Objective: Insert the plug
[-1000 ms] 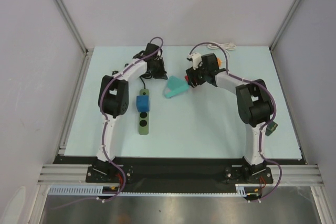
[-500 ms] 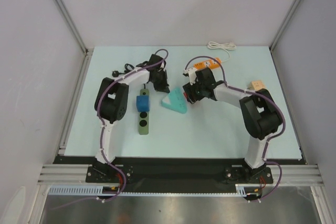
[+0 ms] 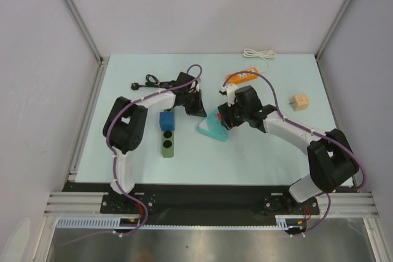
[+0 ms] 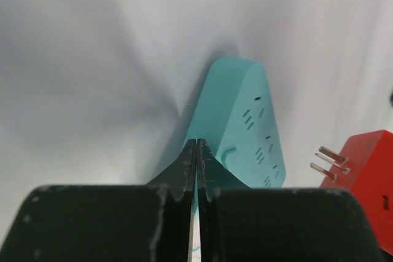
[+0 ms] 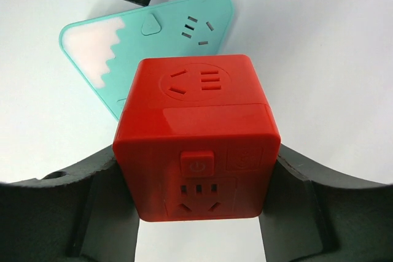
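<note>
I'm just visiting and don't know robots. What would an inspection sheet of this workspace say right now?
Surface: pale blue table, flat, no spills seen.
Job's things: red socket cube (the plug), held in the right gripper; teal socket strip.
Clutter: black plug at the far left; blue block on green strip; wooden cube; orange power strip.
Grippers: left gripper shut, empty, by the teal strip; right gripper clamps a red socket cube, prongs not inserted.
Cables: black plug's cord looped; white cord bundled at the far edge; purple cables along both arms.
Surroundings: plain walls, metal frame.
</note>
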